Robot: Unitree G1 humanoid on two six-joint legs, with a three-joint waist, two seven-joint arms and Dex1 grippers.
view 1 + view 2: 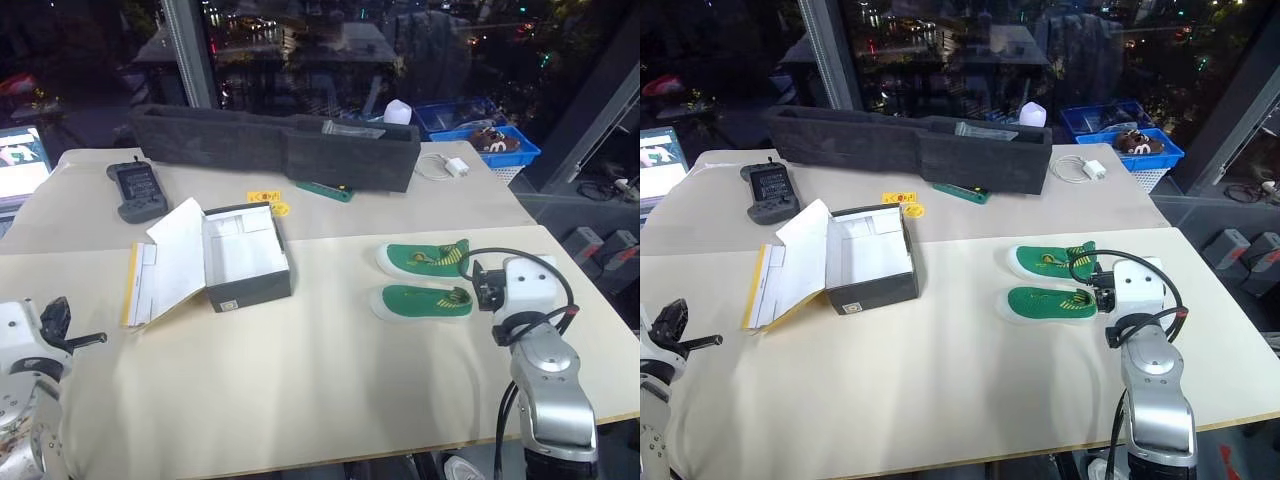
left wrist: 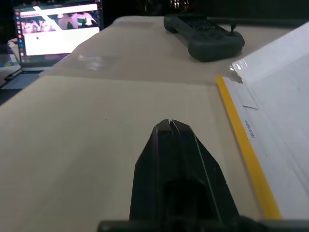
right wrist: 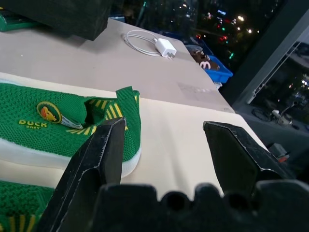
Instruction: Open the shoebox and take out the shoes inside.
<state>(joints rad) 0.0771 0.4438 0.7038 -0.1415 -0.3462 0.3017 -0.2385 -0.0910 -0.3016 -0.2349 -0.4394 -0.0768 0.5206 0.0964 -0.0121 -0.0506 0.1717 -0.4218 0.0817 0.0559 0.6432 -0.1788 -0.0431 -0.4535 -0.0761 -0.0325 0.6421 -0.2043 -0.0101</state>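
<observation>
The shoebox (image 1: 247, 262) stands open left of the table's middle, its white inside bare. Its yellow-edged lid (image 1: 172, 262) lies folded back to the left. The two green shoes with white soles lie side by side on the table to the right, one farther back (image 1: 424, 257) and one nearer (image 1: 420, 301). My right gripper (image 3: 164, 126) is open just right of the shoes' heels, with nothing between its fingers. My left gripper (image 2: 169, 123) is shut and empty, low over the table left of the lid's yellow edge (image 2: 244, 145).
A long dark grey foam tray (image 1: 270, 142) runs along the back. A grey handheld controller (image 1: 137, 190) and a lit laptop (image 1: 20, 165) sit at back left. A white charger with its cable (image 1: 452, 167) and a blue bin (image 1: 480, 132) are at back right.
</observation>
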